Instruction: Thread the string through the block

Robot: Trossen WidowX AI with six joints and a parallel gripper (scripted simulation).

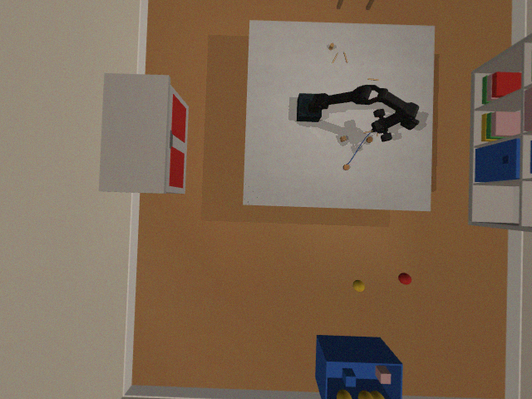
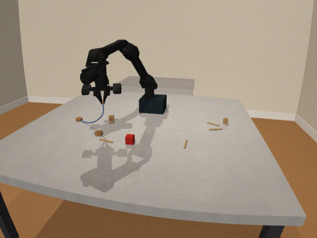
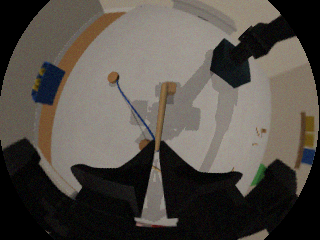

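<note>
My gripper (image 2: 102, 102) (image 3: 157, 143) is shut on the thin wooden stick (image 3: 162, 112) with the blue string (image 2: 103, 110) (image 3: 132, 106) on it, held well above the table. In the wrist view the stick juts out beyond the fingertips. The string sags to the round wooden button (image 1: 346, 166) (image 2: 79, 119) (image 3: 113, 77). The wooden block (image 1: 343, 138) (image 2: 111, 118) (image 3: 172, 88) stands on the table, its hole facing the exterior camera. The string does not pass through it. In the wrist view the stick's far end overlaps the block, but the stick is above it.
A loose round disc (image 1: 369, 139) (image 2: 98, 133) lies near a loose stick (image 2: 106, 140) and a red cube (image 2: 130, 139). Another stick (image 1: 372, 79) (image 2: 185, 143) lies apart. Two more sticks lie beside a small wooden cylinder (image 1: 331, 46) (image 2: 225, 120). The arm's base (image 1: 308, 107) (image 2: 152, 103) stands behind.
</note>
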